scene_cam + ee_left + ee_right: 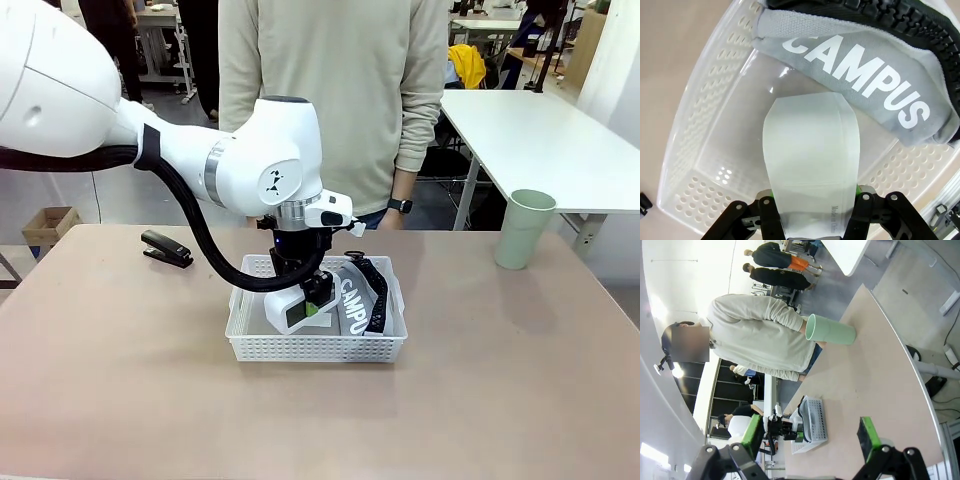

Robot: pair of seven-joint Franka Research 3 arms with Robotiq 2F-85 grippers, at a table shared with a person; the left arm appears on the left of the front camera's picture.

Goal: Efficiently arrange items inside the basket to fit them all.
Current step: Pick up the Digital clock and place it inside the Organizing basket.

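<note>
The white basket [317,347] sits mid-table. A grey CAMPUS pouch [355,293] leans inside it on the right. My left gripper [304,303] is lowered into the basket's left half, shut on the white device [289,311], screen toward the camera. In the left wrist view the white device [812,155] sticks out between my fingers [771,194] above the basket floor [735,150], beside the pouch [860,75]. The black stapler [167,248] lies on the table, left of the basket. The pale green cup [525,228] stands far right. My right gripper [811,435] hangs open, high above the table.
A person in a beige top [335,90] stands at the far edge behind the basket, arms at the sides. From the right wrist view, the cup [830,330] and basket [815,424] lie out ahead. A white table [540,130] stands at the back right.
</note>
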